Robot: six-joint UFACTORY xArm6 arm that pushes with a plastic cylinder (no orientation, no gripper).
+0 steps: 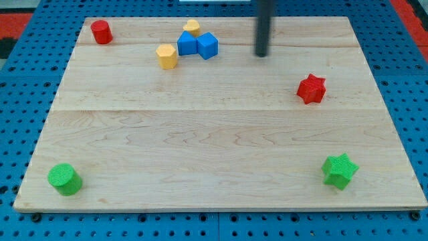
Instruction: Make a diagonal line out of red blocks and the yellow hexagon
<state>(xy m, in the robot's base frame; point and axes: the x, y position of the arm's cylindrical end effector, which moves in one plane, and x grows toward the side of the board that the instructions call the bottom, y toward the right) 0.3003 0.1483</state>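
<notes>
A red cylinder [101, 31] stands at the board's top left corner. A red star [311, 88] lies at the view's right, about a third of the way down. A yellow hexagon [167, 56] lies at the top middle, just left of a blue triangle and a blue cube. My tip [262, 55] is at the end of the dark rod at the top, right of the blue blocks and up-left of the red star. It touches no block.
A blue triangle and a blue cube sit side by side at the top. A second yellow block [192, 27] sits just behind them. A green cylinder [65, 179] is at bottom left, a green star [340, 170] at bottom right. The wooden board [214, 154] lies on a blue pegboard.
</notes>
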